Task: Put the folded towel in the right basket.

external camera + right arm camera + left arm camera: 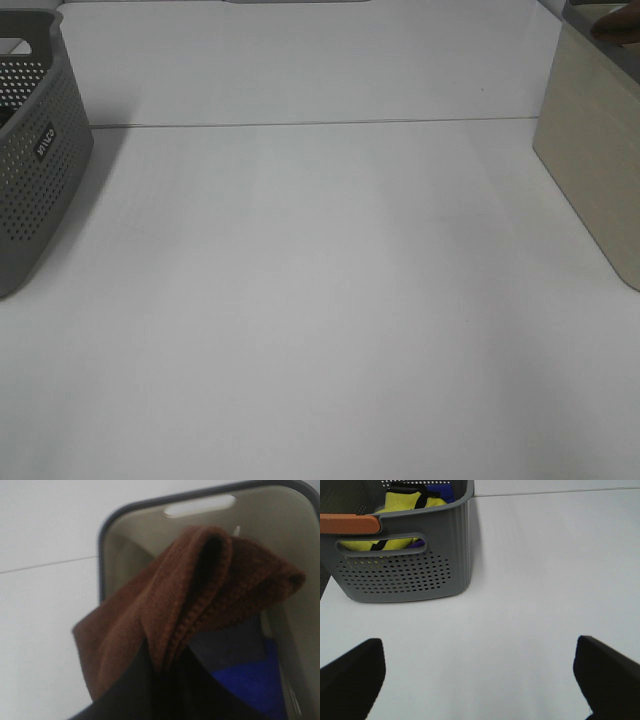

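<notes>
Brown towel [200,590] hangs pinched in right gripper [165,682].

Diffuse, even overhead light on the white bench [320,300]; a soft shadow lies beside the grey basket [30,150] at the left edge. Exterior view hazy, low-contrast. Right wrist view blurred, brown towel [200,595] out of focus.

table [320,300]: white | left: grey perforated basket [35,150] | right: beige basket [595,170]
</notes>
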Robot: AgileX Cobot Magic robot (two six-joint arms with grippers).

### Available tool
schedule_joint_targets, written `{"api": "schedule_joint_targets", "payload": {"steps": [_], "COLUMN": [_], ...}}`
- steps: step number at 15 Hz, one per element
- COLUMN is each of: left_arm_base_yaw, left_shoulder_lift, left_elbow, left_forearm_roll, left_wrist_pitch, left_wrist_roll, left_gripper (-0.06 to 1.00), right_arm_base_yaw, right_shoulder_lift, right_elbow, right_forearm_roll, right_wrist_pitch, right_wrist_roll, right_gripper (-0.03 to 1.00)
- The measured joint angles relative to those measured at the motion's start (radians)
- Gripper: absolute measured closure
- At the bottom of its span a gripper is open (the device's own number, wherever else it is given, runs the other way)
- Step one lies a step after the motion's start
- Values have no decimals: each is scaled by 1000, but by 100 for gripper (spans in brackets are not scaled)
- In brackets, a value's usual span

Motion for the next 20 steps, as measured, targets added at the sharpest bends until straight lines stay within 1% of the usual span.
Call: {"api": "schedule_joint_targets", "payload": {"steps": [1, 3, 5, 6, 8, 9, 10, 12, 13, 14, 15, 17, 20], "left_arm_base_yaw": [0, 0, 0, 0, 0, 0, 0, 0, 0, 0, 0, 0, 0], "left_shoulder_lift": [0, 0, 0, 0, 0, 0, 0, 0, 0, 0, 0, 0, 0], "left_elbow": [0, 0, 0, 0, 0, 0, 0, 0, 0, 0, 0, 0, 0], "left_forearm_roll": [0, 0, 0, 0, 0, 0, 0, 0, 0, 0, 0, 0, 0], "left_wrist_pitch": [0, 0, 0, 0, 0, 0, 0, 0, 0, 0, 0, 0, 0], "left_wrist_roll": [0, 0, 0, 0, 0, 0, 0, 0, 0, 0, 0, 0, 0], "left_gripper": [-3, -3, -3, -3, -3, -3, -3, -3, -3, -3, -3, -3, -3], "right_arm_base_yaw": [-18, -38, -38, -38, -38, -38, -38, -38, -38, -34, -22, 25, 138], "right_shoulder_lift": [0, 7, 40, 64, 117, 123, 132, 128, 128, 115, 97, 65, 20], "right_elbow": [37, 115, 154, 161, 163, 163, 163, 163, 163, 163, 163, 163, 163], "right_forearm_roll": [-33, -59, -59, -52, -39, -37, -34, -18, -18, 47, 64, 62, 16], "right_wrist_pitch": [0, 0, 0, 0, 0, 0, 0, -1, -1, -1, -1, -1, -1], "right_wrist_roll": [13, 11, 11, 11, 11, 11, 11, 35, 35, 41, 44, 52, 57], "right_gripper": [91, 91, 91, 89, 79, 67, 49, 40, 40, 39, 39, 37, 28]}}
